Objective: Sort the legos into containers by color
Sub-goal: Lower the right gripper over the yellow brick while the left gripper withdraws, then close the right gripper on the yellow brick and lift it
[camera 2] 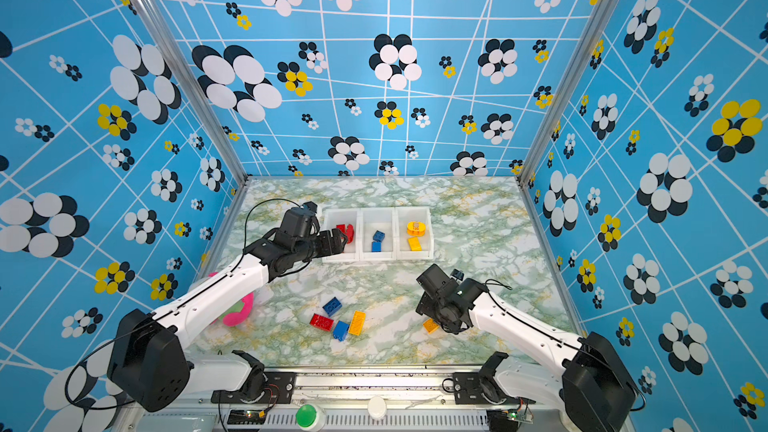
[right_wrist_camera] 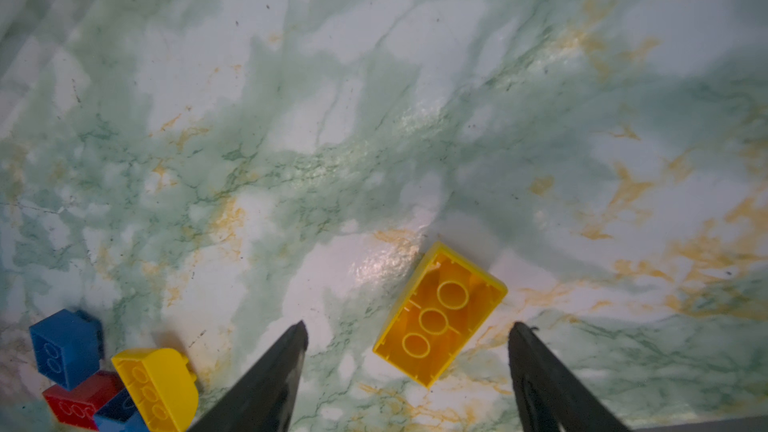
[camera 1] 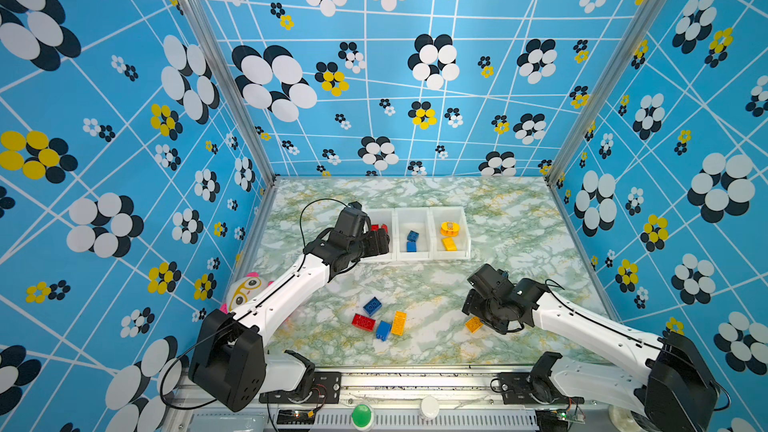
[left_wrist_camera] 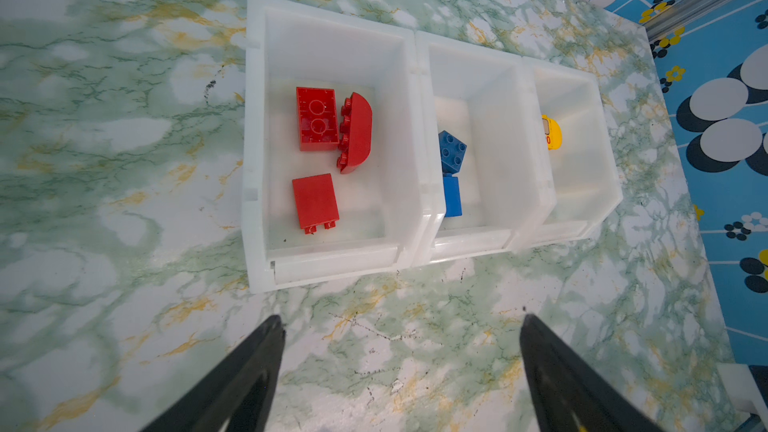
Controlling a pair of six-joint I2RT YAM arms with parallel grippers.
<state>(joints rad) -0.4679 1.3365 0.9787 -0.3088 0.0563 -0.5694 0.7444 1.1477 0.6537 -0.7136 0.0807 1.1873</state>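
Note:
Three white containers (camera 1: 395, 238) stand joined in a row at the back of the table. The left one (left_wrist_camera: 253, 139) holds three red legos (left_wrist_camera: 316, 118), the middle one (left_wrist_camera: 478, 238) two blue legos (left_wrist_camera: 452, 151), and the right one (camera 1: 464, 234) a rounded yellow piece (camera 1: 449, 228) and a yellow brick (camera 1: 449, 244). My left gripper (left_wrist_camera: 400, 320) hovers open and empty over the table just in front of the left container. My right gripper (right_wrist_camera: 409, 324) is open low over an upside-down yellow lego (right_wrist_camera: 440, 313); its fingers stand apart on either side without touching it.
Loose legos lie mid-table: a blue one (camera 1: 372, 305), a red one (camera 1: 363, 322), another blue one (camera 1: 383, 330) and a yellow one (camera 1: 398, 322). A plush toy (camera 1: 245, 288) lies under my left arm. Patterned walls close in the left, right and back sides.

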